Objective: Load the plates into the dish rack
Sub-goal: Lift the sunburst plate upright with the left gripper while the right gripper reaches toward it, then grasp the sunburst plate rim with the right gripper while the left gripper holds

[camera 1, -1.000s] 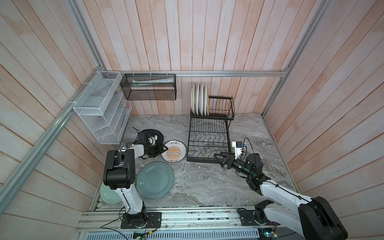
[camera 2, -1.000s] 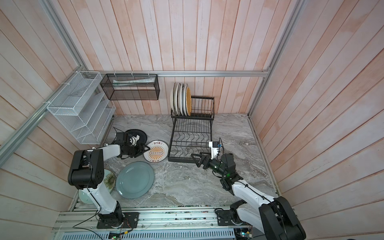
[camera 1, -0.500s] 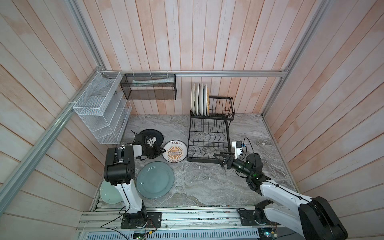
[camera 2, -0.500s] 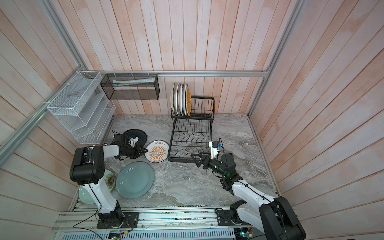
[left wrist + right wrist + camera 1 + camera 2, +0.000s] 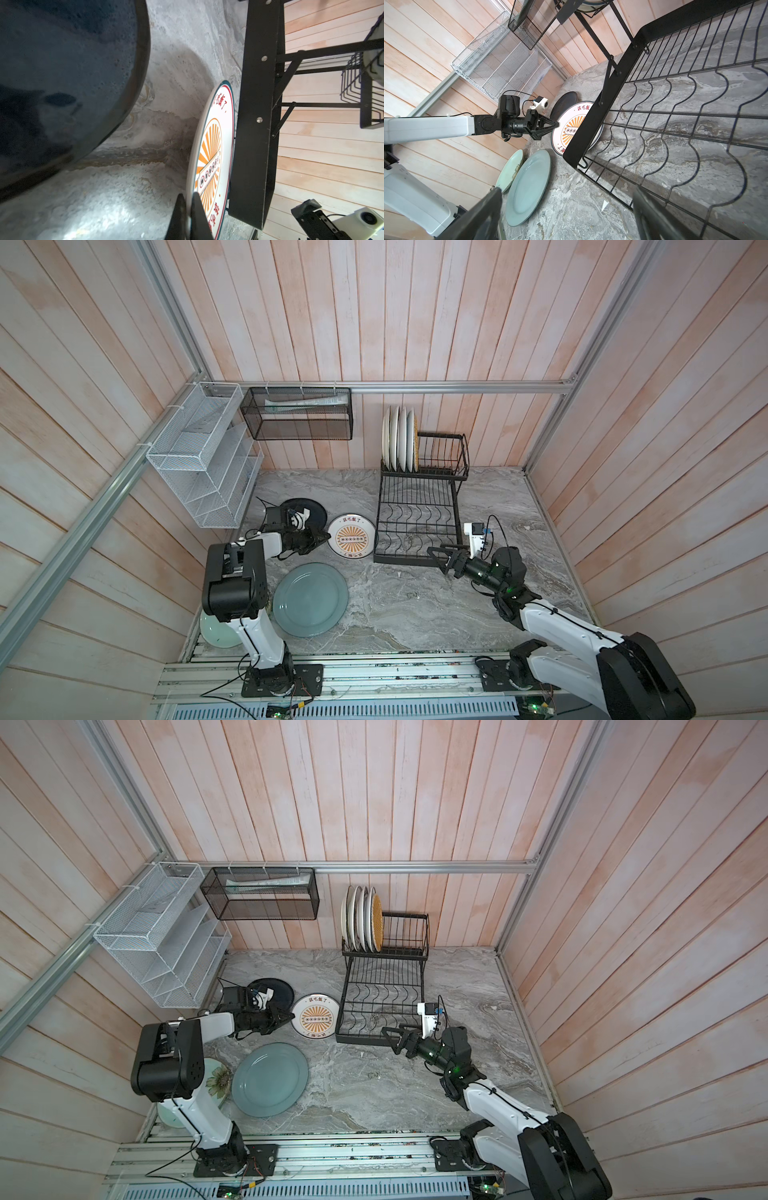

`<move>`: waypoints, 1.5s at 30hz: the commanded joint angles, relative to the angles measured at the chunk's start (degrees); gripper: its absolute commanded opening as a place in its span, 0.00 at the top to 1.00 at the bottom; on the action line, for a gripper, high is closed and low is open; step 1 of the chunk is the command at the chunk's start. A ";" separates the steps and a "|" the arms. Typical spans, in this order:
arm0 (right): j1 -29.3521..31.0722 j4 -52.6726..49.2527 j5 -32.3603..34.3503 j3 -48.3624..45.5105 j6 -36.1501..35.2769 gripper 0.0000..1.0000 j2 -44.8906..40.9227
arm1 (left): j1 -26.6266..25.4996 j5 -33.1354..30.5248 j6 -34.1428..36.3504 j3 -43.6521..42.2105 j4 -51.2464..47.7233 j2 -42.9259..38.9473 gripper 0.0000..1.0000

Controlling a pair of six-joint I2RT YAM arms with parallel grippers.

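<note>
The room is a small corner with walls point(image 5: 415, 323) of pale pink wood boards. A grey metal rail point(image 5: 415, 386) runs along them. The work surface is a grey marble table top point(image 5: 415, 605). A white mesh shelf point(image 5: 199, 456) and a black mesh basket point(image 5: 297, 414) hang on the walls.

The black wire dish rack point(image 5: 399, 561) stands at the back of the table. Four plates point(image 5: 399, 439) stand on edge in its top basket. More plates are on the marble to the left of the rack. The sunburst plate point(image 5: 351, 536) is right beside the rack, and the black plate point(image 5: 309, 508) is behind it. The big grey-blue plate point(image 5: 311, 599) lies nearer the front. The pale green plate point(image 5: 216, 630) is partly hidden under the left arm.

The left gripper point(image 5: 326, 536) is closed on the rim of the sunburst plate. The right gripper point(image 5: 439, 559) has its jaws wide apart and holds nothing. It is near the rack's front corner.
</note>
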 commanded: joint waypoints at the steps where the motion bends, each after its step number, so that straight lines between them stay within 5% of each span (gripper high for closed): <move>1: 0.29 0.56 0.14 1.42 -1.50 0.02 -0.08 | 0.31 -1.28 -1.98 0.27 -2.12 -6.62 1.00; 11: 0.38 -5.87 2.35 4.22 -5.76 0.02 -2.68 | 0.40 -20.99 -5.71 -0.80 -14.79 -27.92 1.00; 18: 1.02 -7.89 10.82 5.98 -7.62 0.02 -7.00 | -0.20 -25.25 -14.20 1.75 -25.04 -39.73 1.00; 23: 5.61 -6.51 19.19 7.05 -18.64 0.02 -5.65 | -8.19 -38.24 -20.29 8.68 -34.75 -39.99 1.00; 33: 23.20 -0.59 32.41 8.94 -55.29 0.02 3.38 | -30.35 -61.65 -31.15 27.98 -51.92 -29.27 1.00; 37: 30.40 2.64 36.48 10.22 -66.68 0.02 5.79 | -35.47 -64.65 -33.70 34.82 -57.62 -23.72 1.00; 45: 36.07 1.98 38.48 18.32 -73.37 0.14 13.98 | -40.91 -64.58 -35.43 37.71 -57.21 -21.69 1.00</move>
